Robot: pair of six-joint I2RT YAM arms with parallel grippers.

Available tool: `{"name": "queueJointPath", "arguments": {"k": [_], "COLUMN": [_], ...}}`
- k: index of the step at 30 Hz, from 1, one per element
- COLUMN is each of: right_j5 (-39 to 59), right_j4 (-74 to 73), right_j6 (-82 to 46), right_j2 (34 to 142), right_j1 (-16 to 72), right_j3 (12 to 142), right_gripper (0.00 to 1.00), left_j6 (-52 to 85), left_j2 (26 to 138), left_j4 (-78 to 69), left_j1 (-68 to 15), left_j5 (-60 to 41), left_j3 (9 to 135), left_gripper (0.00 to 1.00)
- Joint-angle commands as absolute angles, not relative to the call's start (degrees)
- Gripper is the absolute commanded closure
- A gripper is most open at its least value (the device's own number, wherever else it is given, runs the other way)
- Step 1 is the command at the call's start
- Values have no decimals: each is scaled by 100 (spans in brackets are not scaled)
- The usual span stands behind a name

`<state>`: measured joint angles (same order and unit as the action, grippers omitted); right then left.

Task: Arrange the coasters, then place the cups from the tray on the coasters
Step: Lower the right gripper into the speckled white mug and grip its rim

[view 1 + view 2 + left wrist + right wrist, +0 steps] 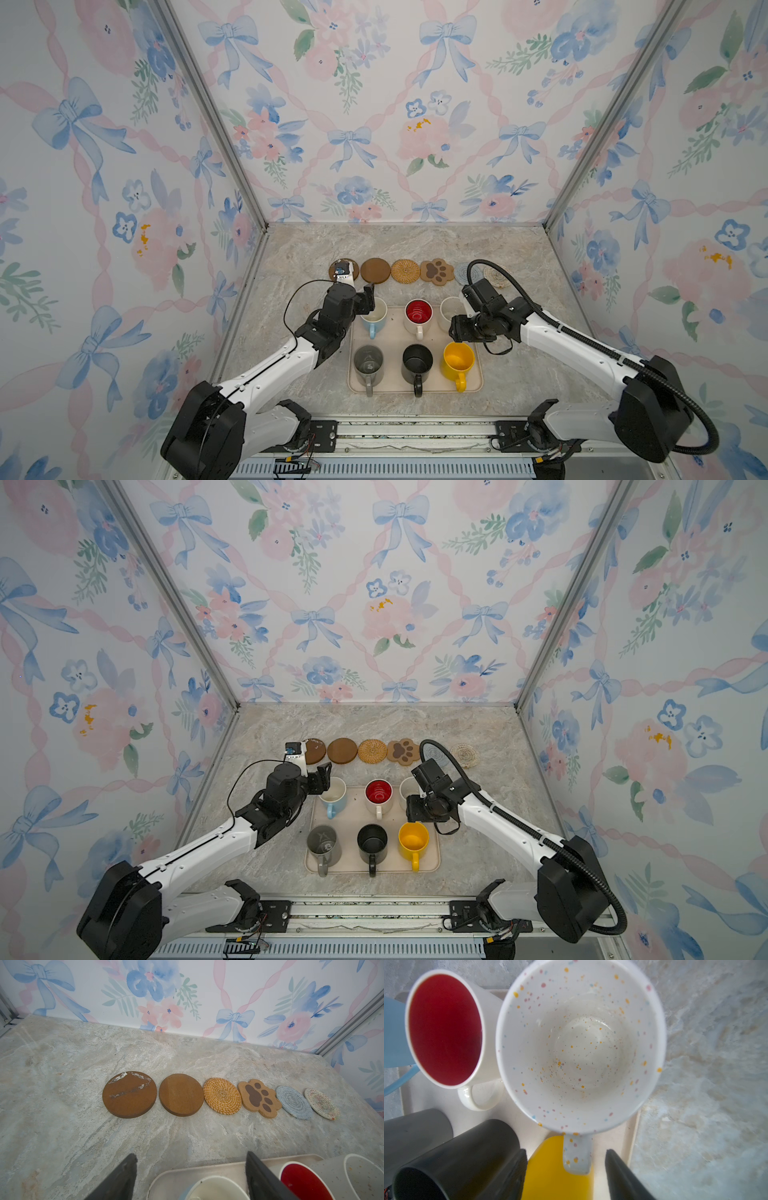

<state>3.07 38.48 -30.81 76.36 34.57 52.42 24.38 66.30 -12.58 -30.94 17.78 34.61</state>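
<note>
Six coasters (405, 271) lie in one row along the far side of the table (415, 245). Only the left wrist view shows them all clear: scratched brown disc (129, 1094), plain brown disc (181, 1094), rattan round (222, 1096), paw (258, 1098), blue-grey round (294, 1102), cream round (321, 1103). All bare. In both top views my left wrist camera (343, 271) covers part of the scratched disc, and my right arm's cable (468, 272) crosses the blue-grey round.

My left hand (190, 1159) is spread wide, holding nothing, over the light blue cup (374, 318). Only the right wrist view shows the speckled cup (580, 1047) whole; in the top views my right arm (561, 332) half hides it. My right hand (566, 1153) is partly open, fingers (617, 1176) either side of that cup's handle (577, 1159), gaps showing, no grip.

Nearer me, the tray (392, 376) holds all six cups upright. Back row: light blue, red-inside cup (418, 314), speckled. Front row: grey cup (368, 363), black cup (417, 361), yellow cup (458, 360). Inside the speckled one I see only glaze and dots.

Table is marbled grey-beige. Walls (374, 124) have floral paper with blue bows.
</note>
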Motion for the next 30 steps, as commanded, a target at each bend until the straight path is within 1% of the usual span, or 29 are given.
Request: {"name": "queueJointPath", "arguments": {"k": [1,9,21,30], "right_j5": [360,321,230,212], "right_j4": [3830,3771,3647,3676], "right_j6": [-3180,-3252,-3301,-3275], "right_j2": [7768,7925,8186,8349], "right_j1": [3380,3313,3305,3305], "right_j3": [5221,5206,5264,5333], "right_gripper": [42,53,63,72], "left_j6": [2327,2332,2341,2350], "left_j2": [6719,6746,6697,6644], "left_j4": [-1385,-1423,-1438,-1456], "left_j1": [-3056,-3032,-2988,-2927], "left_j5": [1782,1758,1701,1663], "left_j3": [3409,3385,3345,3282], "left_gripper": [22,22,22,22]}}
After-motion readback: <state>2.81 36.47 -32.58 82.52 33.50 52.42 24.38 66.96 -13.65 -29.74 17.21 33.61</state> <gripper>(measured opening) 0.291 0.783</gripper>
